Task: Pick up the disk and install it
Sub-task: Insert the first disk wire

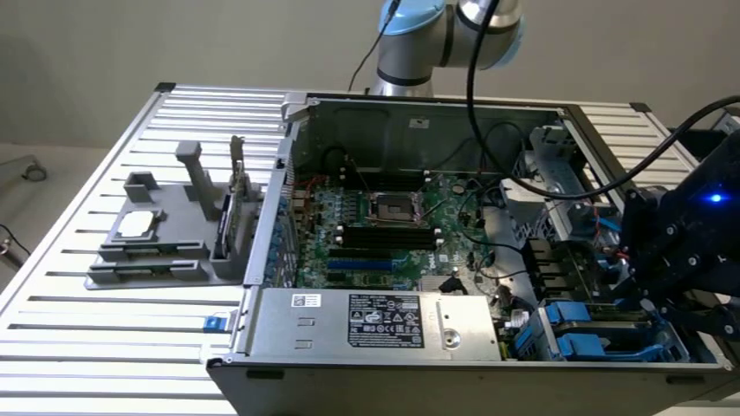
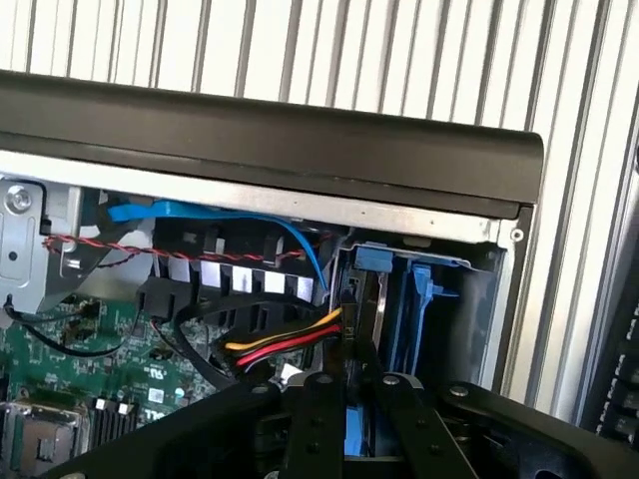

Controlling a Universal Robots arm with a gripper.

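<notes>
The disk [image 2: 377,314] shows edge-on in the wrist view as a thin silver plate with a blue tab at its far end. It stands in the blue-railed drive bay [image 2: 424,299] at the corner of the open computer case. My gripper [image 2: 355,394] sits right behind it, its two black fingers [image 2: 316,424] close together around the disk's near end, where a strip of blue shows between them. In the exterior view my gripper [image 1: 671,273] hangs low over the drive bay [image 1: 584,342] at the case's near corner, on the exterior view's right.
A red, yellow and black cable bundle [image 2: 290,344] and a blue cable [image 2: 215,215] run close beside the bay. The power supply [image 1: 376,322] and the motherboard [image 1: 382,225] fill the case. A grey fixture [image 1: 173,238] stands on the slatted table [image 1: 104,321].
</notes>
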